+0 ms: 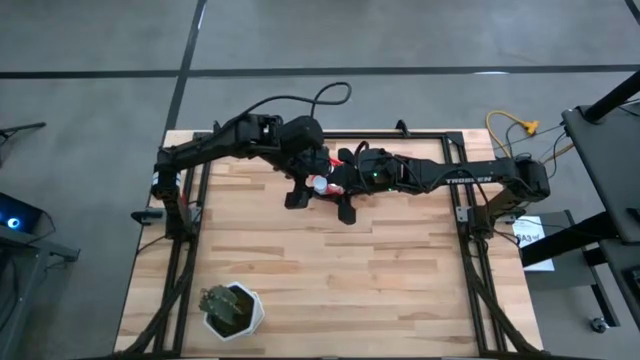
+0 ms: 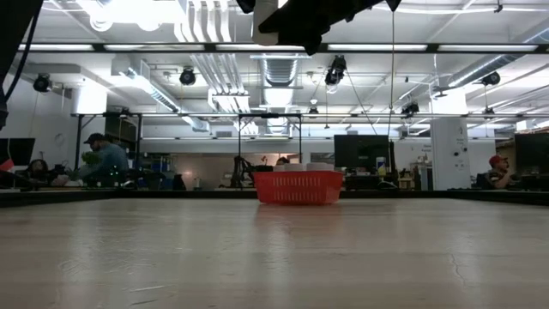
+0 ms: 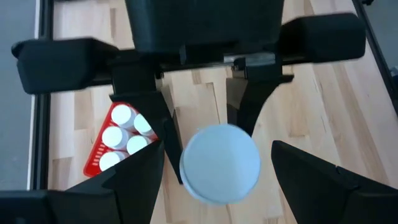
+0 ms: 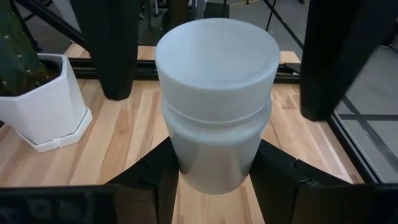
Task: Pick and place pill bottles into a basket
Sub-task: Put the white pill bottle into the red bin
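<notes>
Up at the far middle of the wooden surface (image 1: pixel 330 270) the two arms meet, and the right claw (image 4: pixel 214 177) is clamped on one pill bottle (image 4: pixel 216 99), its two dark fingers pressed against the bottle's lower sides so that the white body and its ribbed cap stand upright between them. From the left wrist view the same bottle shows end on, a pale round cap (image 3: pixel 220 163) lying in the gap between the left claw's fingers; the left claw (image 3: pixel 217 177) is spread wide around it, its fingers (image 3: pixel 140 171) standing clear of the cap on either side, so it holds nothing. In the high view the bottle appears as a small white spot (image 1: pixel 318 184) where the left claw (image 1: pixel 303 190) and the right claw (image 1: pixel 340 190) come together. Just beside that spot and partly under the arms sits the red basket (image 1: pixel 322 160), near the far edge of the surface; the left wrist view shows a corner of it with five white-capped bottles (image 3: pixel 121 134) standing upright inside, close together. The low view shows the basket (image 2: pixel 298 186) resting on the surface with pale bottle tops just above its rim. Well apart from all this, at the near left corner, stands a white hexagonal plant pot (image 1: pixel 234 310) with a green plant in it. People sit at desks in the room beyond.
</notes>
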Available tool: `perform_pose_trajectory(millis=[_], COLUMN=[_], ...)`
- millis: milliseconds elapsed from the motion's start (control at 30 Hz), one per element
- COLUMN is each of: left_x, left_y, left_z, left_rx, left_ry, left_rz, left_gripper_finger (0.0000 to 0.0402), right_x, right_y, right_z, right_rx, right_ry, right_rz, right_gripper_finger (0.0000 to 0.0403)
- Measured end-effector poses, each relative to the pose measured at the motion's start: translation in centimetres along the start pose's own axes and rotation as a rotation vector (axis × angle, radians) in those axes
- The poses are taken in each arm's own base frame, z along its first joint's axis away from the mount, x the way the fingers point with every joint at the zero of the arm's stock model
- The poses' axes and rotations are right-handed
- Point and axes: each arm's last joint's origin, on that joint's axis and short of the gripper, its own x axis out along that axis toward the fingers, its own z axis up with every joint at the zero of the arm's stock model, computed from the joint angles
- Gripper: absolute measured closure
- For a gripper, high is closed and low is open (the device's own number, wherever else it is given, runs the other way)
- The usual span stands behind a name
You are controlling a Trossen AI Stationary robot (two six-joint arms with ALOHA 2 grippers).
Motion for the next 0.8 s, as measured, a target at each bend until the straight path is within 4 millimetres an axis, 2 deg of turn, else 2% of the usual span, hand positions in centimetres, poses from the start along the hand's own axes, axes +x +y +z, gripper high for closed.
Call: perform_pose_trajectory(millis=[200, 433, 600, 733, 800], left_x=[0.0, 0.9, 1.6, 1.4, 1.1], left_y=[0.0, 0.1, 0.1, 0.1, 0.1], left_z=[0.1, -0.3, -0.5, -0.4, -0.3], left_rx=[0.001, -0.024, -0.046, -0.057, -0.059], left_ry=[-0.014, 0.022, 0.045, 0.031, 0.025], left_rz=[0.003, -0.005, -0.01, -0.008, -0.006], left_gripper_finger=[0.0123, 0.0133, 0.0178, 0.0227, 0.0239], right_x=[0.0, 0.0, 0.0, 0.0, 0.0], right_y=[0.0, 0.0, 0.0, 0.0, 0.0], right_z=[0.0, 0.0, 0.0, 0.0, 0.1], right_rx=[0.0, 0.0, 0.0, 0.0, -0.001], right_ry=[0.0, 0.0, 0.0, 0.0, -0.003], right_rz=[0.0, 0.0, 0.0, 0.001, 0.001], right_gripper_finger=[0.025, 0.025, 0.025, 0.025, 0.0251])
